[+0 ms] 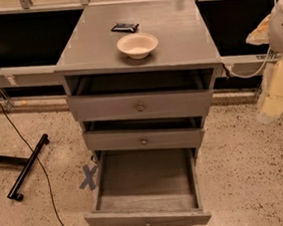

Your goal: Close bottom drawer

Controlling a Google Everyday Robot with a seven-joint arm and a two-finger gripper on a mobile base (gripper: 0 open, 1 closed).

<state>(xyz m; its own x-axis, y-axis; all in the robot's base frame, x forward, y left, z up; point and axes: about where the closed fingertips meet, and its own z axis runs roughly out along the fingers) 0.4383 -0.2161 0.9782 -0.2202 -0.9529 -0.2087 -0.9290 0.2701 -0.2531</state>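
The grey wooden cabinet (135,45) stands in the middle of the view. Its bottom drawer (147,217) is pulled far out towards me. Its worn plank floor (146,184) is bare, and a small round knob (148,225) sits on the low front panel. The middle drawer (143,140) and the top drawer (140,105) each stand slightly open. My gripper (271,105) hangs at the right edge of the view, on the cream-coloured arm (282,66). It is well to the right of the cabinet, higher than the cabinet top, and touches nothing.
A cream bowl (137,45) and a black packet (124,27) lie on the cabinet top. A black stand leg (29,168) and a cable (42,169) cross the speckled floor at left. A blue tape X (88,177) marks the floor beside the bottom drawer.
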